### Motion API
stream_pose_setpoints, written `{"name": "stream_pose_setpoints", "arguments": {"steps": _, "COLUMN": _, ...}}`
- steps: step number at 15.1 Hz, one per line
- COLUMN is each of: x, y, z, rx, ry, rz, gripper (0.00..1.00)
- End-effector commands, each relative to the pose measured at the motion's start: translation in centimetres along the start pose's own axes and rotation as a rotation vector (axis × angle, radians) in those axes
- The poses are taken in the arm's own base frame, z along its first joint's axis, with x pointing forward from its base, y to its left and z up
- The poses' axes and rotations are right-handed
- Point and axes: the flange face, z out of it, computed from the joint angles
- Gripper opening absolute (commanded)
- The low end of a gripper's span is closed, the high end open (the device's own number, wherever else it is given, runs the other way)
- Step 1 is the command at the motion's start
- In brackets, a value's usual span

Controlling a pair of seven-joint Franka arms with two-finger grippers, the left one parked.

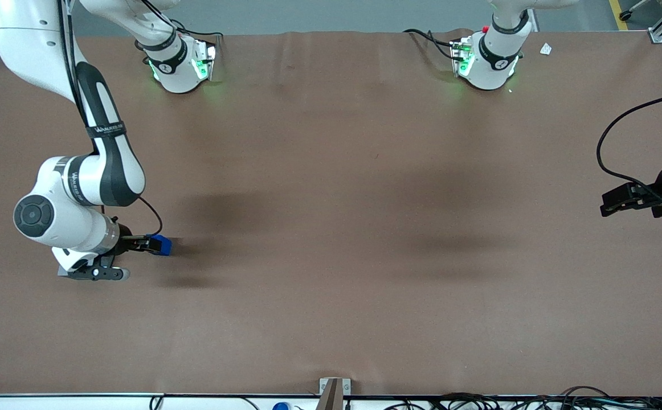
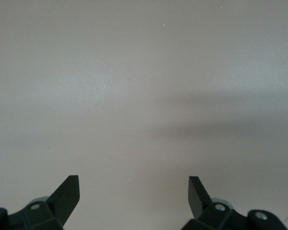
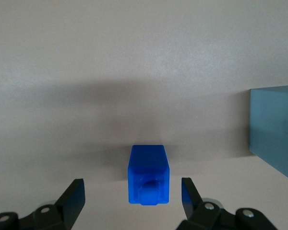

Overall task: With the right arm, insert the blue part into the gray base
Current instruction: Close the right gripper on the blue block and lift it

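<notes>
The brown table point(image 1: 365, 228) carries the blue part point(image 1: 162, 245), below the open tool's point(image 3: 133, 199) fingers, and the gray base point(image 3: 276, 129) beside it.

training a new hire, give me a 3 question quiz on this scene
1. True or false: the pincer is shut on the blue part.
2. Is the blue part A) inside the gray base, B) on the table below the open fingers, or C) lifted above the base?
3. Fill in: the base and the blue part are ____ (touching / apart).

Key: 1 false, the fingers stand open above the part. 2 B. 3 apart.
</notes>
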Motion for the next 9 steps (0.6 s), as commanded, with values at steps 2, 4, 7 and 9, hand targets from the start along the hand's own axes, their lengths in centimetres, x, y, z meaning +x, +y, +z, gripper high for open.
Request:
{"name": "stream_pose_setpoints", "arguments": {"steps": 2, "x": 0.3, "y": 0.3, "z": 2.4, "rx": 0.008, "ry": -0.001, "rz": 0.022, "gripper": 0.88}}
{"name": "stream_pose_setpoints", "arguments": {"steps": 4, "x": 0.1, "y": 0.4, "z": 3.3, "rx": 0.006, "ry": -0.013, "rz": 0.023, "gripper": 0.88}}
{"name": "stream_pose_setpoints", "arguments": {"steps": 7, "x": -1.1, "y": 0.4, "z": 5.6, "rx": 0.003, "ry": 0.009, "rz": 0.022, "gripper": 0.86}}
{"name": "stream_pose_setpoints", "arguments": {"steps": 9, "x": -1.5, "y": 0.7, "z": 6.3, "rx": 0.001, "ry": 0.001, "rz": 0.026, "gripper": 0.86}}
